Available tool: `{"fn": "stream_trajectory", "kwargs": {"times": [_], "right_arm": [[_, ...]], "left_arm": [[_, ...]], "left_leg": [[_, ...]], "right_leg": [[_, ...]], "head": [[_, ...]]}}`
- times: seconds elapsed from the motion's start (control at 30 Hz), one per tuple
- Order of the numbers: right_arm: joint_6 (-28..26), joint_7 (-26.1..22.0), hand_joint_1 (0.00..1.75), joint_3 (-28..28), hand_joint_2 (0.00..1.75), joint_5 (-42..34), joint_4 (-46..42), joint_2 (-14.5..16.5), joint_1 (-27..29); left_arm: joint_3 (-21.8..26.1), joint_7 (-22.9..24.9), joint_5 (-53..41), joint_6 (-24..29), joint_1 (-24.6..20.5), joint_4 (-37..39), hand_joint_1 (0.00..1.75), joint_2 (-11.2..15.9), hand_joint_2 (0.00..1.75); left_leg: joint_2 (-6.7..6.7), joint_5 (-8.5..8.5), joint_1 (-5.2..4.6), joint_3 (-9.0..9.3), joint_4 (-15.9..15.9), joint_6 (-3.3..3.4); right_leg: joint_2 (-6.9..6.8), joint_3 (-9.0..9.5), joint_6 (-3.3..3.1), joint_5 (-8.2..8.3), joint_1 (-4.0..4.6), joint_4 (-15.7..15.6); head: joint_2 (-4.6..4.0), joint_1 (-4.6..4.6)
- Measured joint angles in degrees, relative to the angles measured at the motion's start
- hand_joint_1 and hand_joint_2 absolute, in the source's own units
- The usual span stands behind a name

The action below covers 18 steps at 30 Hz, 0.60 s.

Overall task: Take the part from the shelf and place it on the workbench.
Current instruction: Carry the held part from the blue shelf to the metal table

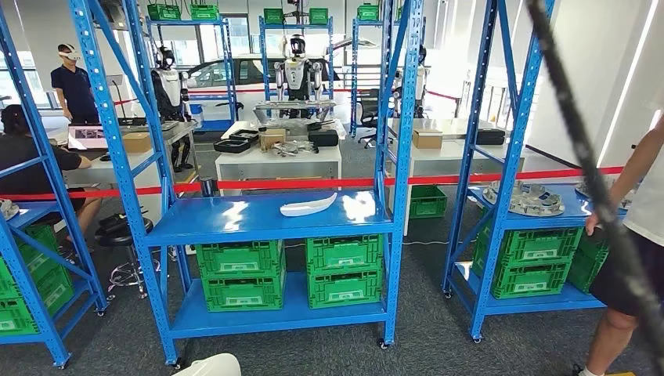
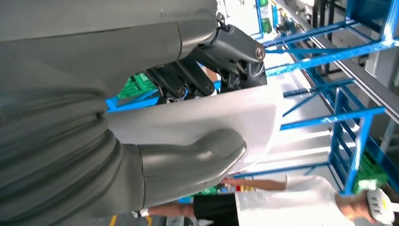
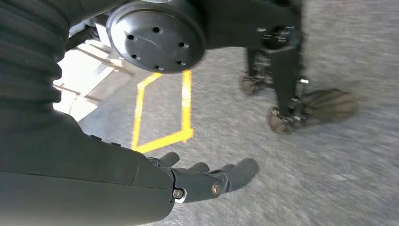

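Note:
In the left wrist view my left hand [image 2: 141,165] grips a white curved part [image 2: 235,117] between the thick grey thumb [image 2: 197,157] and the dark fingers [image 2: 188,80]. The head view shows the rim of that white part [image 1: 207,366] at the bottom edge. A second white curved part [image 1: 308,206] lies on the blue shelf [image 1: 235,223] straight ahead. My right hand [image 3: 207,181] hangs over the grey floor, its fingers stretched out and holding nothing.
Green crates [image 1: 290,270] fill the shelf's lower level. A red barrier tape [image 1: 313,183] runs behind it, with white workbenches [image 1: 278,160] beyond. A person [image 1: 630,235] stands at the right by another blue shelf [image 1: 532,200]. A dark cable [image 1: 595,180] crosses the right side.

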Motion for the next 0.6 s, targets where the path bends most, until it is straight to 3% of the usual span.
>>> {"fn": "stream_trajectory", "kwargs": {"times": [0.07,0.1,0.13,0.17,0.2,0.23,0.27,0.33,0.37,0.43,0.47,0.5,0.6], "right_arm": [[0.3,0.0,0.0,0.0,1.75,0.1,0.0,0.1,0.0],[0.6,0.0,0.0,0.0,1.75,0.2,0.0,0.0,0.0],[1.0,0.0,0.0,0.0,1.75,0.2,0.0,-0.1,0.0],[1.3,0.0,0.0,0.0,1.75,0.3,0.0,-0.2,0.0],[1.7,0.0,0.0,0.0,1.75,0.3,0.0,-0.4,0.0],[2.0,-0.1,0.0,0.0,1.75,0.3,0.0,-0.6,0.0],[2.3,-0.1,0.0,0.0,1.75,0.3,0.0,-0.8,0.0],[2.8,-0.3,0.0,0.0,1.75,0.3,0.0,-1.1,-0.2],[3.1,-0.3,0.0,0.0,1.75,0.3,0.0,-1.2,-0.2],[3.5,-0.3,0.0,0.0,1.75,0.3,0.0,-1.2,-0.1],[3.6,-0.3,0.0,0.0,1.75,0.3,0.0,-1.2,0.0],[3.7,-0.3,0.0,0.0,1.75,0.2,0.0,-1.2,0.0],[3.9,-0.4,0.0,0.0,1.75,0.4,0.0,-1.2,0.0]], "left_arm": [[0.0,0.0,0.0,0.0,0.1,0.0,1.75,-0.2,1.75],[0.1,-0.1,-0.1,0.0,0.2,0.0,1.75,-0.3,1.75],[0.2,-0.1,-0.2,0.0,0.3,0.0,1.75,-0.4,1.75],[0.4,-0.1,-0.3,-0.1,0.5,0.1,1.75,-0.4,1.75],[0.6,-0.2,-0.4,-0.2,0.6,0.1,1.75,-0.5,1.75],[0.7,-0.2,-0.4,-0.3,0.6,0.1,1.75,-0.5,1.75],[0.9,-0.1,-0.5,-0.5,0.6,0.2,1.75,-0.5,1.75],[1.1,-0.1,-0.5,-0.9,0.5,0.3,1.75,-0.5,1.75],[1.2,-0.1,-0.6,-1.1,0.5,0.4,1.75,-0.5,1.75],[1.2,0.1,-0.6,-1.3,0.4,0.5,1.75,-0.5,1.75],[1.3,0.3,-0.6,-1.4,0.4,0.6,1.75,-0.6,1.75],[1.3,0.6,-0.5,-1.4,0.4,0.6,1.75,-0.6,1.75],[1.3,1.4,-0.4,-1.4,0.4,0.8,1.75,-0.6,1.75]], "left_leg": [[0.13,1.42,-0.1,-1.65,0.0,0.64],[0.17,2.17,-0.2,-2.52,0.1,0.74],[0.21,2.94,-0.29,-3.49,0.3,0.75],[0.23,3.65,-0.34,-4.55,0.5,0.72],[0.24,4.29,-0.36,-5.7,0.9,0.64],[0.23,4.84,-0.36,-6.83,1.3,0.5],[0.23,5.27,-0.4,-7.8,1.9,0.31],[0.33,6.05,-0.49,-9.0,2.8,-0.25],[0.41,6.48,-0.47,-9.26,2.9,-0.58],[0.49,7.29,-0.28,-9.46,2.9,-1.28],[0.38,6.71,-0.18,-9.8,3.2,-1.68],[0.25,5.06,-0.1,-10.31,4.3,-2.08],[0.01,-3.01,0.28,-12.49,13.2,-3.18]], "right_leg": [[0.13,-1.77,0.12,-6.23,-0.01,6.5],[0.17,-2.44,0.13,-8.43,0.02,10.2],[0.2,-2.59,0.09,-9.04,0.07,13.1],[0.23,-1.96,0.01,-8.2,0.15,14.4],[0.24,-0.47,-0.11,-6.54,0.22,13.9],[0.24,2.06,-0.28,-4.91,0.3,11.4],[0.24,5.47,-0.49,-4.48,0.43,7.2],[0.25,10.89,-0.95,-5.89,0.72,-0.7],[0.26,12.05,-1.2,-6.72,0.88,-2.8],[0.19,11.58,-1.79,-6.25,0.94,-3.4],[0.09,11.1,-2.19,-5.63,0.86,-3.4],[-0.02,10.51,-2.59,-4.91,0.74,-3.5],[-0.18,7.94,-3.11,-2.83,0.62,-3.5]], "head": [[0.0,0.1],[0.0,0.14],[0.0,0.16],[0.0,0.19],[0.0,0.22],[0.0,0.26],[0.01,0.32],[0.02,0.32],[0.02,0.3],[0.01,0.27],[0.0,0.25],[0.0,0.23],[0.01,0.01]]}}
